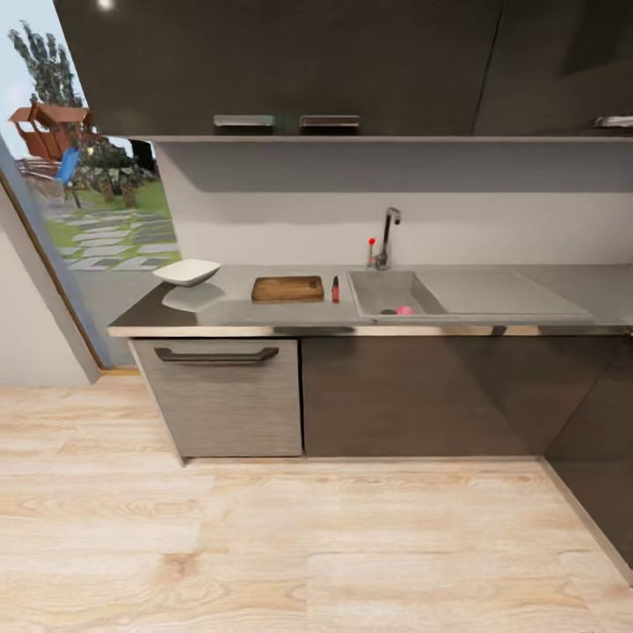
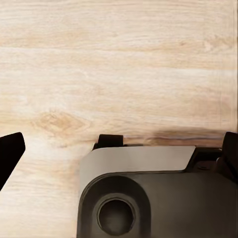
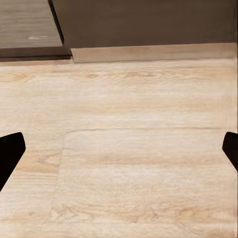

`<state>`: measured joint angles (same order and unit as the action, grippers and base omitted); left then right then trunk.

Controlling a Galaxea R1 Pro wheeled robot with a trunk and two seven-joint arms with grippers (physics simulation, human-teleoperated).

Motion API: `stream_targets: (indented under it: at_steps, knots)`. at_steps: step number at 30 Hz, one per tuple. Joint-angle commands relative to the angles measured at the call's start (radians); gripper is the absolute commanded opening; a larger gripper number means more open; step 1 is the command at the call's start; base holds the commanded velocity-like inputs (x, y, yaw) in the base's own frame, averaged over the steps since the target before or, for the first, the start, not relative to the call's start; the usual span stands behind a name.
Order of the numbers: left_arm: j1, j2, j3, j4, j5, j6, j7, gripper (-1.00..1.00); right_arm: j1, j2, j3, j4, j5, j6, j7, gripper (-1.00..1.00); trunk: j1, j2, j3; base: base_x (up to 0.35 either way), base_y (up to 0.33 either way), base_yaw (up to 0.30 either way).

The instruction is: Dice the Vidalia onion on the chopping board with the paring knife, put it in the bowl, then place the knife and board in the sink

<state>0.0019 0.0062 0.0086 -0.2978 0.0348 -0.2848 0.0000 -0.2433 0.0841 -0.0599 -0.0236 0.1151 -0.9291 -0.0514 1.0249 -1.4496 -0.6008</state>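
A pink onion (image 1: 403,310) lies in the grey steel sink (image 1: 440,294). At the sink's 9 o'clock, on the glossy worktop (image 1: 233,309): red-handled knife (image 1: 335,288), wooden board (image 1: 287,288), white bowl (image 1: 186,272). Both jaws spread open over plank floor (image 1: 290,545).

We see our left tool (image 2: 119,148) spread wide, dark fingertips (image 2: 10,153) far apart, pointing down, our right tool (image 3: 119,151) likewise spread wide, pointing down
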Motion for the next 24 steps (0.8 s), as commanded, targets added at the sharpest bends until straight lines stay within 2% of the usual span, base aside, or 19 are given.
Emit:
stream_targets:
  at_steps: [1, 24]
  knots:
    - [0.000, 0.000, 0.001, -0.001, 0.004, -0.002, 0.000, 1.00, -0.001, 0.000, -0.006, 0.001, 0.011, -0.002, -0.005, 1.00, 0.000, 0.000, 0.000, 0.080, -0.316, -0.105]
    - [0.001, 0.000, 0.001, -0.002, 0.004, -0.002, 0.001, 1.00, -0.001, 0.000, -0.005, 0.001, 0.011, -0.001, -0.007, 1.00, 0.000, 0.000, 0.003, 0.134, -0.316, -0.011]
